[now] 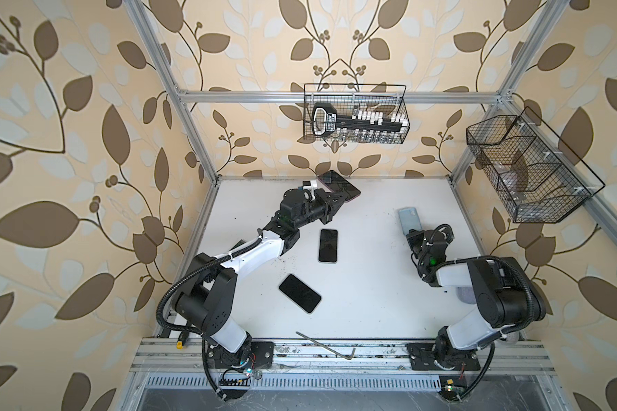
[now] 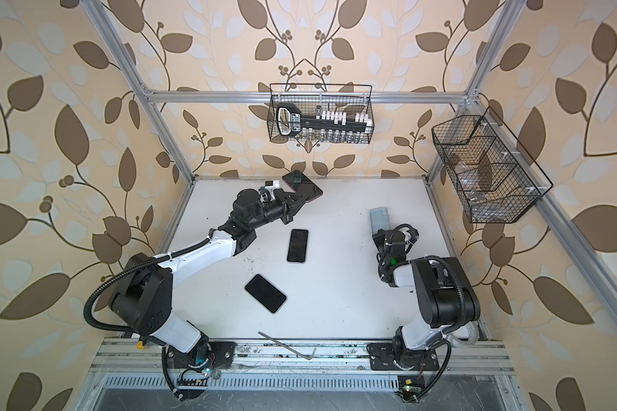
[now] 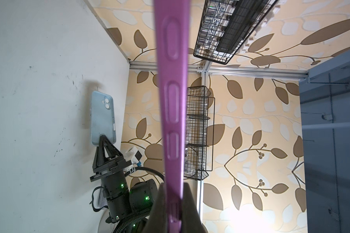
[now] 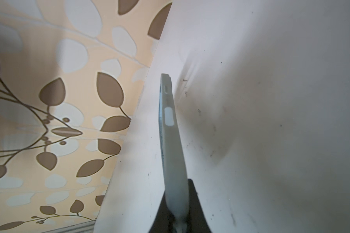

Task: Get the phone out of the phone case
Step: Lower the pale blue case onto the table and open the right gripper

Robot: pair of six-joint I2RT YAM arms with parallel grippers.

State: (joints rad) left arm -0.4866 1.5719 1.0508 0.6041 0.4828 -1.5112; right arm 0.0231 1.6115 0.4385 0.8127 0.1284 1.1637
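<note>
top views: left gripper [image 1: 336,198] clamps purple case [image 1: 340,185] edge; right gripper [image 1: 411,231] pinches blue case [image 1: 408,219], seemingly above table [image 1: 371,284].

left arm [image 1: 257,249]: white shells, black round joints, shoulder block dotted with screw holes.
right arm [image 1: 455,275]: same white-and-black build.
hoses: black ribbed hose [image 1: 159,309] off each shoulder, leading down toward the metal rail [image 1: 371,356].
base plates [image 1: 264,352]: black, flat, bolted on the rail.
lights: small green lights [image 3: 121,184] on the right arm's black wrist.
right gripper [image 3: 103,139]: black, braced triangular fingers.
</note>
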